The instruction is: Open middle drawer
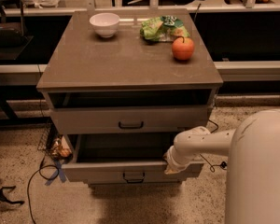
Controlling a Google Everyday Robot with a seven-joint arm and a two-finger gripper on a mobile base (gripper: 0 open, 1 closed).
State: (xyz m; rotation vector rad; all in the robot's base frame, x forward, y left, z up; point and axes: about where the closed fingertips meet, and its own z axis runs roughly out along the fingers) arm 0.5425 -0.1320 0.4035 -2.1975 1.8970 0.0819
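Note:
The middle drawer is a wide grey drawer with a low flat front and a small black bar handle. It stands pulled out from the cabinet, and its dark inside shows from above. My gripper is at the right end of the drawer's front, at its top edge, on the end of the white arm that reaches in from the right. The top drawer above it has a taller front and a bigger handle and is slightly out.
On the cabinet top are a white bowl, a green bag and a red-orange fruit. My white body fills the lower right. Cables and blue tape lie on the floor at left.

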